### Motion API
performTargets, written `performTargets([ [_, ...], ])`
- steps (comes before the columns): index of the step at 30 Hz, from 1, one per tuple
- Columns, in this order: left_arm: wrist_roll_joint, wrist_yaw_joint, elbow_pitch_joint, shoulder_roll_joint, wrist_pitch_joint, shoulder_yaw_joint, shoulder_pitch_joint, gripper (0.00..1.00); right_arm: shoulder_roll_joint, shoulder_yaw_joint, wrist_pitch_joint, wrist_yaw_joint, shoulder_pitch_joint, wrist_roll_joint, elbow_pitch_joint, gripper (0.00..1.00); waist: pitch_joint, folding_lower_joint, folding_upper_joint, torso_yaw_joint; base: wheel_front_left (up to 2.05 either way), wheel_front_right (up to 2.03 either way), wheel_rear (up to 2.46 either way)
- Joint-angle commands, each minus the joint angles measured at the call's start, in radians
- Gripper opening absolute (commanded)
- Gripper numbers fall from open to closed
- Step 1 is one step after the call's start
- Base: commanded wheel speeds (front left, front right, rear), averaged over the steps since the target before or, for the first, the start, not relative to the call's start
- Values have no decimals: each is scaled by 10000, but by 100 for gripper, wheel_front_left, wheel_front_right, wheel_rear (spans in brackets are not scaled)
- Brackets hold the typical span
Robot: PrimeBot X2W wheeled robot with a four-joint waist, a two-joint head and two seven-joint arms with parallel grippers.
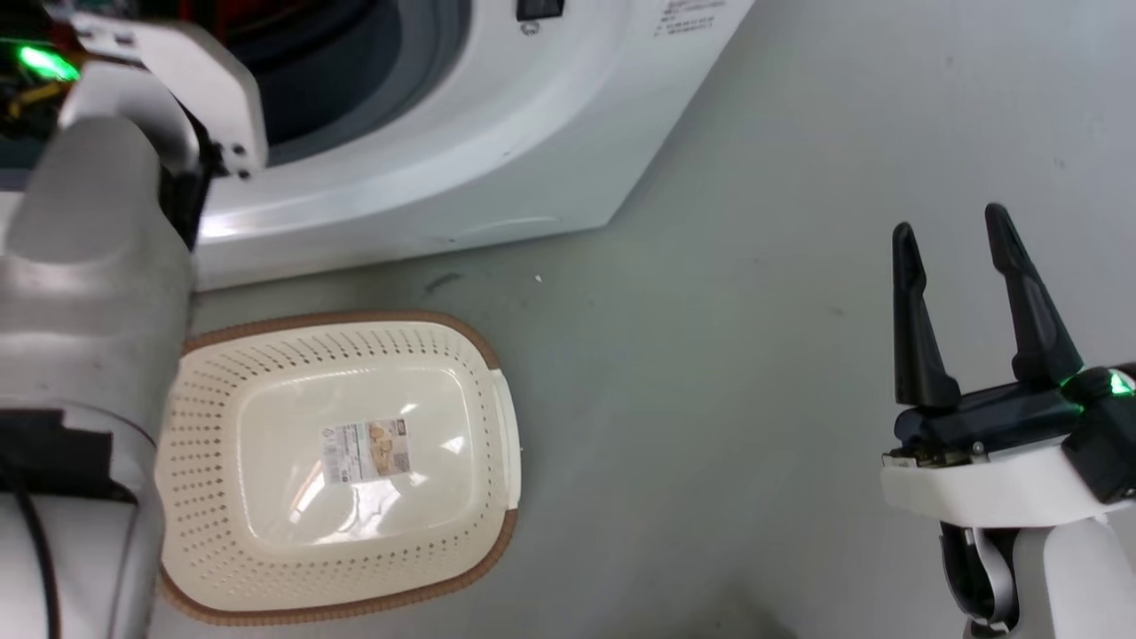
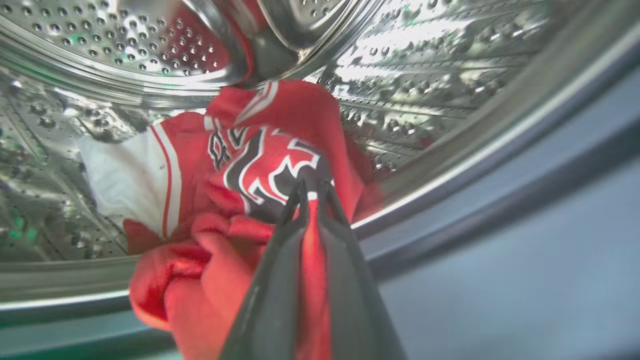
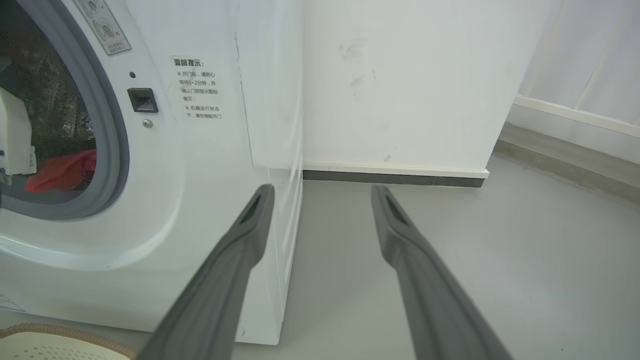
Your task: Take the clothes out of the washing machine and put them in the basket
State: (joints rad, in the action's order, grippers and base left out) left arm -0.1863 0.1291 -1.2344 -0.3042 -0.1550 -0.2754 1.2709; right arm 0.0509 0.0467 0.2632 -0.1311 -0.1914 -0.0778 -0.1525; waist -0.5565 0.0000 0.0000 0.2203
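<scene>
Left pincer [image 2: 311,192]: clamped on red jersey [image 2: 270,165] inside drum [image 2: 125,45].
Right pincer [image 1: 951,222]: apart, holding nothing.
Basket [image 1: 213,399]: left of right pincer, nothing inside.
Progress: no garment transferred; all remain.

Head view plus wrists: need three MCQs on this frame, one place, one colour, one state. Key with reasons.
1. Where is the basket?
A) on the floor in front of the washer
B) on a shelf
C) inside the drum

2. Main colour of the clothes in the left gripper?
A) blue
B) red
C) green

3. State of the right gripper?
A) shut on cloth
B) shut on a handle
C) open, holding nothing

Key:
1 A: the head view shows it sitting on the floor just below the washer's front.
2 B: the left wrist view shows red cloth pinched in that gripper.
3 C: the head and right wrist views show its jaws apart with nothing between them.
</scene>
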Motion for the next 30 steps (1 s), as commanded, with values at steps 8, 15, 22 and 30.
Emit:
performTargets([
  [8, -819, 1, 824, 161, -1048, -640, -1765, 0, -13, -16, 25, 7, 778, 391, 227, 100, 1744, 0, 0, -797, 0, 0, 0],
  [15, -1141, 1, 3025, 112, -1118, -662, -3590, 0, -13, -21, 25, 7, 1366, 619, 409, 100, 2806, 0, 0, -1299, 0, 0, 0],
  [22, -990, -121, 5201, 307, -1115, -469, -5794, 0, -11, 2, 25, 7, 1912, 713, 563, 100, 3811, 0, 0, -1692, 0, 0, 0],
  [30, -839, -323, 7341, 343, -1115, -308, -7867, 0, -13, 41, 24, 7, 2441, 714, 654, 100, 4589, 0, 0, -1896, 0, 0, 0],
])
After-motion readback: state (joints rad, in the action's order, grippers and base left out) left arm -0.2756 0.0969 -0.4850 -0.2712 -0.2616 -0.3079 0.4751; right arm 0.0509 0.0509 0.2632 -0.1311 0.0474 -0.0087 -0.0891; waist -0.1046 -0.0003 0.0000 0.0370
